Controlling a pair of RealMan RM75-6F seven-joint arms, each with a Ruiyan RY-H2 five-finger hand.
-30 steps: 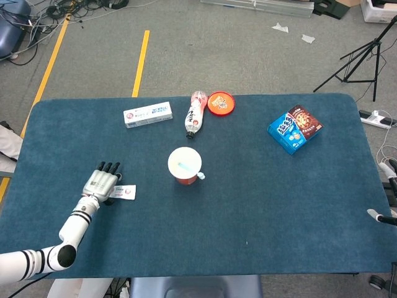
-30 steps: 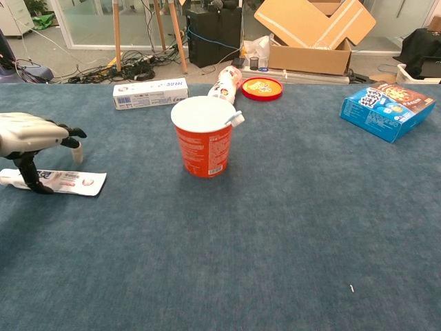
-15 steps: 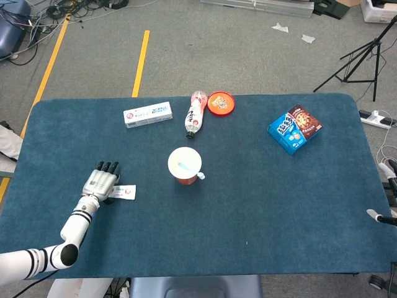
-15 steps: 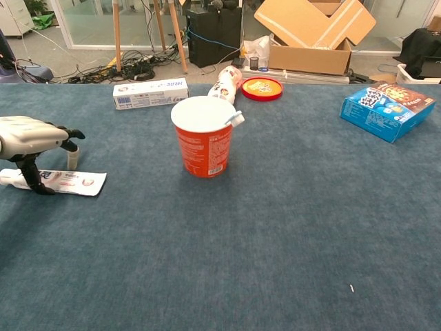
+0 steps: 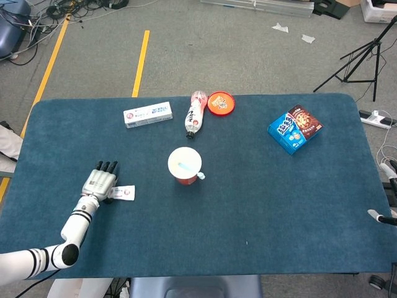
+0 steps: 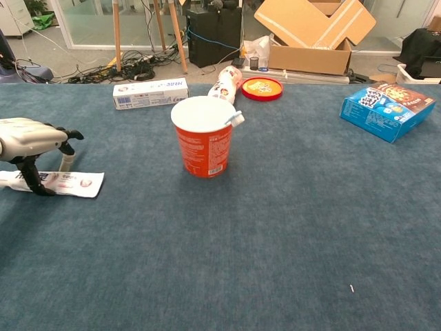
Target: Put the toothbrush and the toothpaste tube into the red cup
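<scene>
red cup [image 6: 202, 145], dark blue table [image 6: 289, 227]

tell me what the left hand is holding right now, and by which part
Nothing lifted yet: the left hand sits over the toothpaste tube, fingers down around its middle, tube flat on the table.

A matt, napped blue cloth [image 6: 289, 227] is covering the table, looking slightly rough. The red cup [image 6: 203, 141] is showing a smooth, faintly glossy papery wall, and the toothpaste tube [image 6: 65, 182] a slick printed skin. The left hand [image 6: 31, 134] is wearing a pale satin shell with dark matt fingertips [image 6: 77, 135].
</scene>
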